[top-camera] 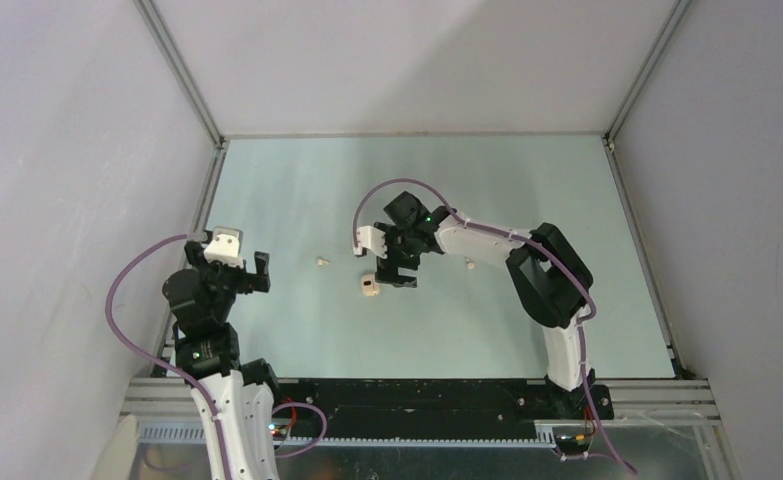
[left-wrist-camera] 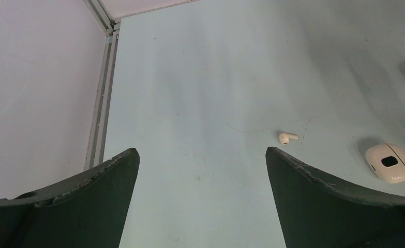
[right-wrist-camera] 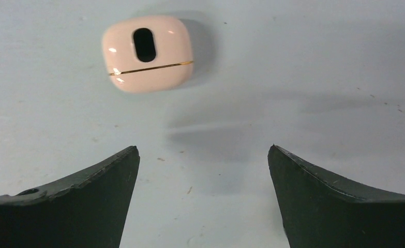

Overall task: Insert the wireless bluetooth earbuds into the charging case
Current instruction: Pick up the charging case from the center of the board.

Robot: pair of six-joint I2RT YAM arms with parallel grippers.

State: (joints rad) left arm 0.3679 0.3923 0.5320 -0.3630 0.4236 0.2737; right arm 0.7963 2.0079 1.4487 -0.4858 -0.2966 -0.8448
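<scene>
Top external view: nearest the lens, the left gripper (top-camera: pixel 253 272) stands spread and empty, while the right gripper (top-camera: pixel 398 273), equally spread and empty, hangs just beside the charging case (top-camera: pixel 369 288), a cream earbud (top-camera: pixel 321 262) lying apart to its left and a second earbud (top-camera: pixel 470 264) to its right. Left wrist view: the cream earbud (left-wrist-camera: pixel 287 137) lies flat, stem pointing right toward the case. Right wrist view: the case (right-wrist-camera: pixel 147 52) lies ahead, seam running crosswise, apparently shut. No insertion has begun, and the next move calls for gripping the case.

A pale mint tabletop (top-camera: pixel 297 190) is boxed in left, right and far by plain white walls (top-camera: pixel 67 120), edged with aluminium rails (top-camera: pixel 182 70).
</scene>
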